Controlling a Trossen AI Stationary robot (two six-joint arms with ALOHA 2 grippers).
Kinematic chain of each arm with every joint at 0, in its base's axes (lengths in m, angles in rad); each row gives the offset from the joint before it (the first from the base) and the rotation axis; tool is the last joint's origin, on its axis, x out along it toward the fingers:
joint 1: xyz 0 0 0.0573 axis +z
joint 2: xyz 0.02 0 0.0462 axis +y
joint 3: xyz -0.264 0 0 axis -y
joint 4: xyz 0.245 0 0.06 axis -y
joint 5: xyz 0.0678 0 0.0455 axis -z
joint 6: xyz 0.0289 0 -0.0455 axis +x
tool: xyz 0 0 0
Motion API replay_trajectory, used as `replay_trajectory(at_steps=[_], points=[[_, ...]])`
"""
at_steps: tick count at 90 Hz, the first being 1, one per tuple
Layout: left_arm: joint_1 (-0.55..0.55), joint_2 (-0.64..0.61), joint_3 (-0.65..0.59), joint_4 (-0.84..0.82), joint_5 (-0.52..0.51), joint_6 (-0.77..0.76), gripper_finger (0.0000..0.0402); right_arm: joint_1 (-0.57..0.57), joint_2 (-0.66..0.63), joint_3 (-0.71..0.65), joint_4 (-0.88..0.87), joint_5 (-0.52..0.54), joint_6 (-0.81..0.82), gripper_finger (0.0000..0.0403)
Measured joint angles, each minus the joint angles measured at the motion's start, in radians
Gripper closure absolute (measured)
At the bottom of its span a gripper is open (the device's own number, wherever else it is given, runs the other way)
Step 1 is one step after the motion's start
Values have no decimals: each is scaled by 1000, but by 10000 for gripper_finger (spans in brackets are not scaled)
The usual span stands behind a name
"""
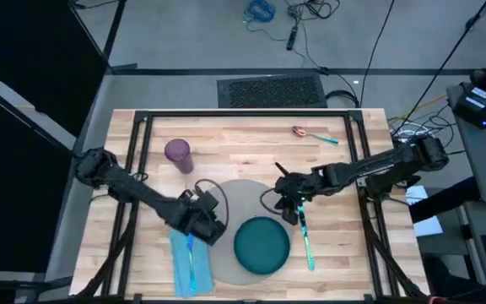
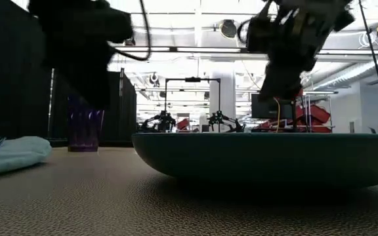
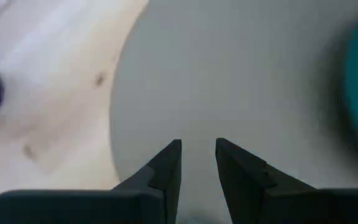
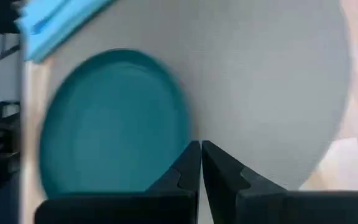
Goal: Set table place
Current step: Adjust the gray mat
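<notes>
High view: placemat (image 1: 245,196) centre counter (image 1: 251,139), plate (image 1: 261,245) at its 5 o'clock, left tool (image 1: 212,221) at 8, right tool (image 1: 288,203) at 3 by teal utensil (image 1: 305,241); left wrist: narrow gap, empty; right wrist: nearly closed, empty; cutlery step, next likely spoon (image 1: 310,133) at 1.

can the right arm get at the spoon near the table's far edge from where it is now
Probably yes. The spoon lies alone on bare wood behind the right pincer, which hangs over the placemat nearly shut and empty; nothing stands between them.
</notes>
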Motion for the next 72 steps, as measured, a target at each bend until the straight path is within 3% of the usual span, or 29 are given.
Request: replay_trajectory(at_steps=[15,42,51,72], points=[[-15,0,1,194,-3,96,317,22,56,0,-34,-63,11,403],[-13,11,-27,107,1,97,317,114,60,0,-51,22,79,403],[-4,11,-53,126,13,96,317,113,76,0,-52,71,83,403],[-4,11,-66,132,18,111,317,62,156,0,-3,71,67,403]])
